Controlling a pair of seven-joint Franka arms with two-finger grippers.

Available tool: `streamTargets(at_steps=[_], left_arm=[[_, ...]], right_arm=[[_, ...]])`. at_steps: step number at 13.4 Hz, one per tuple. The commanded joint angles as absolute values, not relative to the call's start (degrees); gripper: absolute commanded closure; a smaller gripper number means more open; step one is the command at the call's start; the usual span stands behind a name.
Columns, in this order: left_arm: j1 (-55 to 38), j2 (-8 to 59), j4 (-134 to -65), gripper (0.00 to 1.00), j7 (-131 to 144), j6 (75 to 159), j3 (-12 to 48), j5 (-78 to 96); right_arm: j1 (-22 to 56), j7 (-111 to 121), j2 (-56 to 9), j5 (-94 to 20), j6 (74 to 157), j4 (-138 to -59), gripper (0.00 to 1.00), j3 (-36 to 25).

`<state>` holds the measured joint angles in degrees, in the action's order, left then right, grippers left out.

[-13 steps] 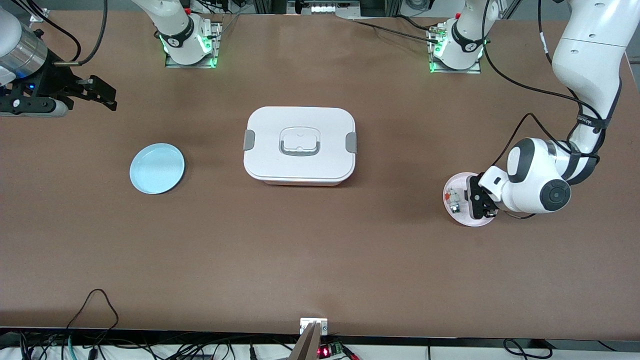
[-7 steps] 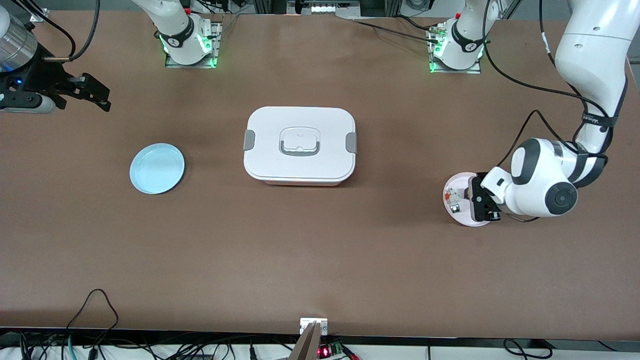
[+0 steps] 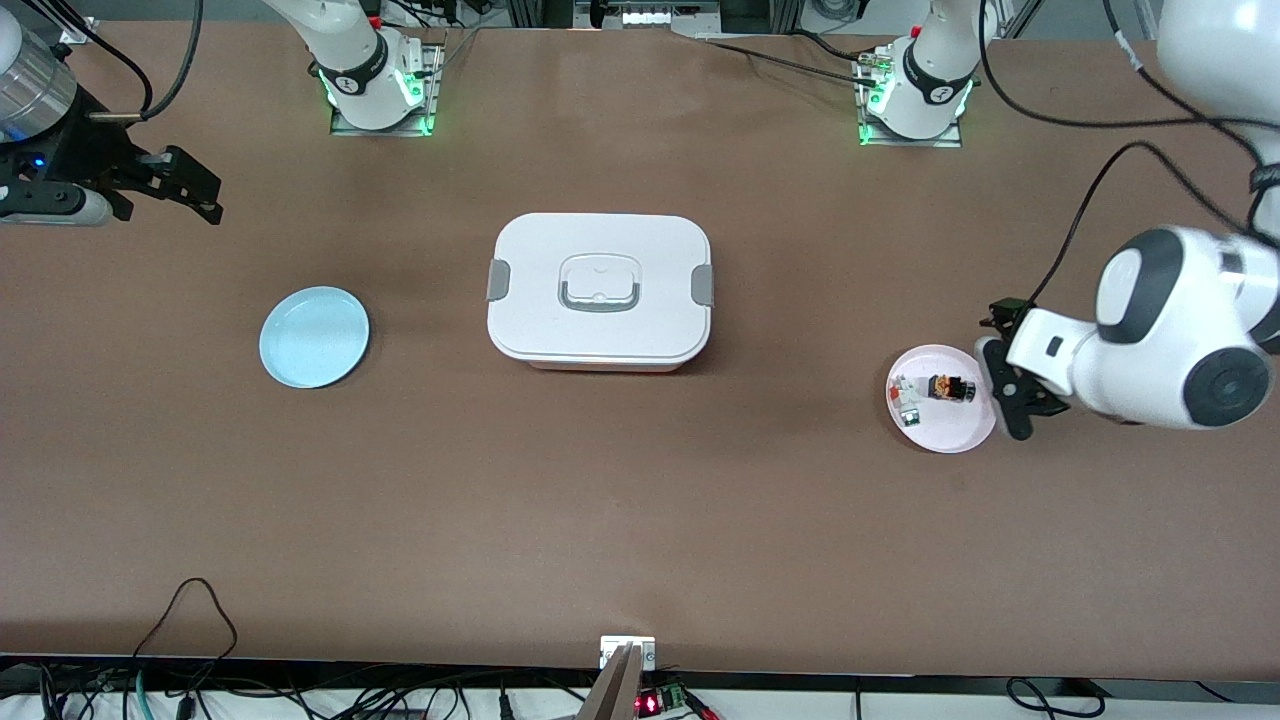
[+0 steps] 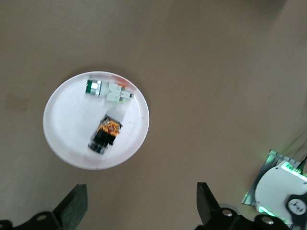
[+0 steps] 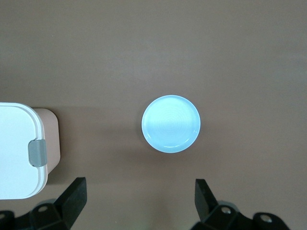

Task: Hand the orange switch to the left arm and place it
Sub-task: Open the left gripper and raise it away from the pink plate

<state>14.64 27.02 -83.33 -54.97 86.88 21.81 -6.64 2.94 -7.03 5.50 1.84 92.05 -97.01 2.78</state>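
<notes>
Holding two parts, one pink plate [image 3: 945, 432]; one blue plate [image 3: 314, 336], one box [image 3: 600, 290].

Brown table [image 3: 640, 520]: box [image 3: 600, 290], two plates [image 3: 314, 337]

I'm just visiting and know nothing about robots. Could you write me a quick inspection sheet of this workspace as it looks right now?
Surface: brown table, no spills seen.
Job's things: orange switch lies on the pink plate at the left arm's end; white box sits closed mid-table; blue plate is bare, at the right arm's end.
Clutter: small red-white-green part beside the switch on the pink plate.
Grippers: left gripper open, holding nothing, up over the pink plate's edge; right gripper open, waiting above the table's end.
Cables: black leads on both arms; loose wires along the table's near edge.
Surroundings: two lit arm bases.
</notes>
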Motion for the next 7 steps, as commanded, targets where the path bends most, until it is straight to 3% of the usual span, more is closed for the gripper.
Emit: streamTargets(at_steps=[1,4,7], left_arm=[[12.41,17.97,-85.07,0.00,-45.05,85.17,20.13,-6.67],[12.22,17.75,-79.04,0.00,-30.71,77.37,20.66,-6.50],[7.06,11.72,-82.51,0.00,-18.96,77.87,14.54,-5.89]], right_arm=[[0.36,-7.47,4.66,0.27,91.67,-95.27,0.00,4.90],[-2.11,-7.56,4.57,0.44,92.11,-95.01,0.00,8.00],[-1.94,-7.91,4.48,0.09,92.29,-95.01,0.00,8.00]])
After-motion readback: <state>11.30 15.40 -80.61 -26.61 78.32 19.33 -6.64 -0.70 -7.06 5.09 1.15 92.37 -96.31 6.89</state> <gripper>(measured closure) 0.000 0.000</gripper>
